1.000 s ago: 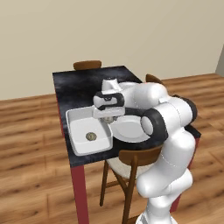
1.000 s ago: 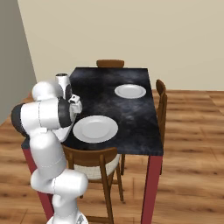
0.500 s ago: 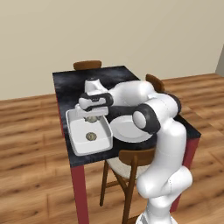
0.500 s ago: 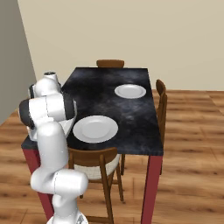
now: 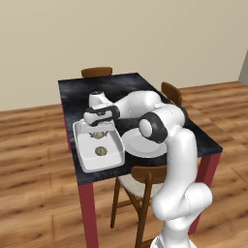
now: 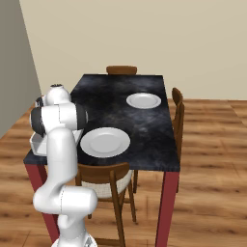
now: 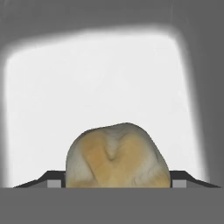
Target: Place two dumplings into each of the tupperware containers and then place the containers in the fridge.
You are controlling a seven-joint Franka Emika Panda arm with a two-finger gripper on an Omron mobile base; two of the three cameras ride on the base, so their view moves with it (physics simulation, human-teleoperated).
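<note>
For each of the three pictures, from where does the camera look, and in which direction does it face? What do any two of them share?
Left base view: behind the arm on its left, looking forward and down at the dark table; the white arm reaches to the gripper holding a dumpling over the white container.
Right base view: behind on the right, facing the same table; the arm rises lower left.
Hand view: on the hand, looking into the white container at a dumpling between the fingertips.
Both base views share the table and near plate.

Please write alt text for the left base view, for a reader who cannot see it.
The robot's gripper, holding a dumpling, reaches down into a deep white container at the near left corner of a dark table. A small round object lies inside it; a white plate sits beside it.
</note>
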